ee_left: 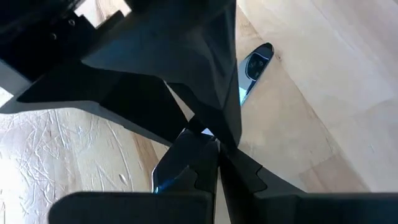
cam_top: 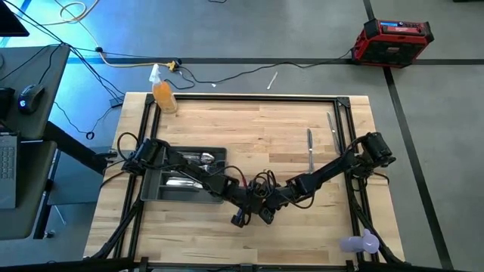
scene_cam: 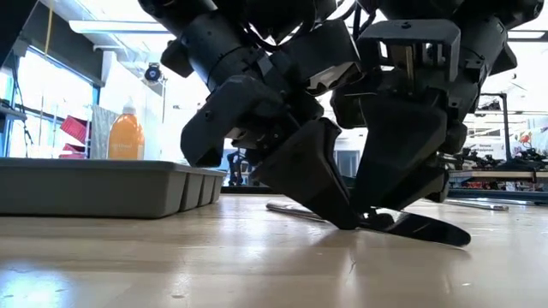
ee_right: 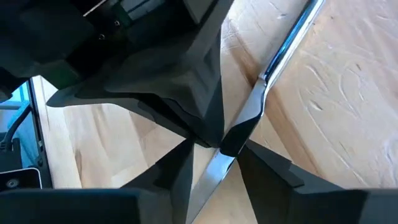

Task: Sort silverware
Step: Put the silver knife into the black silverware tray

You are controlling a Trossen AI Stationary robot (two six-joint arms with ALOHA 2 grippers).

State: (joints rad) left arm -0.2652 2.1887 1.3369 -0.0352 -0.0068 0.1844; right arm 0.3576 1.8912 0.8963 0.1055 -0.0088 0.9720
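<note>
Mid-sort on the wooden table (cam_top: 227, 125): both arms meeting at about six o'clock from table centre, over a single knife (ee_right: 273, 62) held tilted in the left gripper. Right gripper (ee_right: 217, 158) down at the blade, jaws part open around it, not yet gripping; left gripper (ee_left: 208, 146) tip to tip against it, jaws fully shut, holding the knife. Grey tray (cam_top: 151, 189) at nine o'clock, already carrying several pieces of silverware (cam_top: 189, 159). Still loose: two more knives (cam_top: 309, 147) at three o'clock, near the table's right edge. Sorting judged partly done, with at least three pieces left to place.
</note>
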